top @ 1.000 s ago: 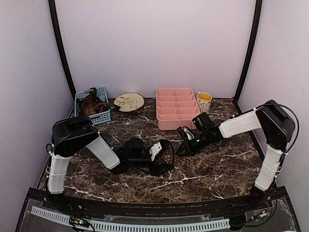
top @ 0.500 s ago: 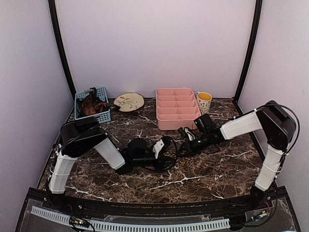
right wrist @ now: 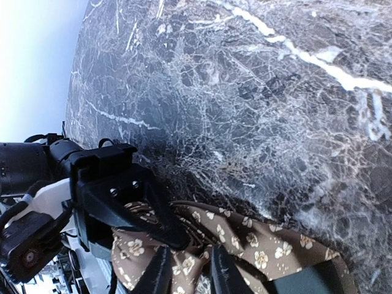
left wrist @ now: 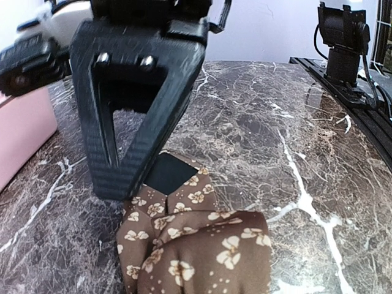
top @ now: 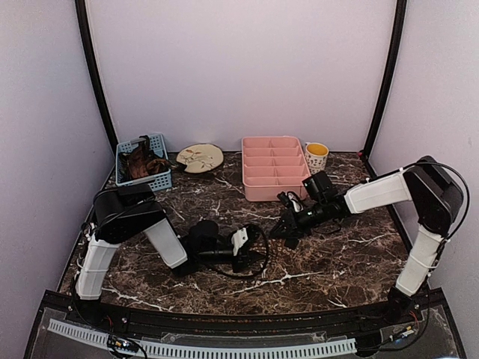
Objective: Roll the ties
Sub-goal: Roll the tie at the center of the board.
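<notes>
Brown tan-flowered tie (left wrist: 202, 245) lies bunched on tabletop (left wrist: 257, 122).

We take this for a robotics lab booth, not a home. The left arm (top: 127, 213) and the right arm (top: 382, 191) are bolted at the near edge of a marble-patterned tabletop (top: 329, 269). Plain pale walls (top: 239, 67) and black frame posts (top: 95, 75) box it in. Household props line the far edge: a blue basket (top: 159, 179), a plate (top: 200, 158), a pink divided tray (top: 258, 194) and a mug (top: 316, 158).

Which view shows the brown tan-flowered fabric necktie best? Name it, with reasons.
Left wrist: the brown tan-flowered fabric necktie fills the foreground, sharply bunched. Right wrist shows a partly covered stretch; top external barely separates it from the dark marble tabletop.
</notes>
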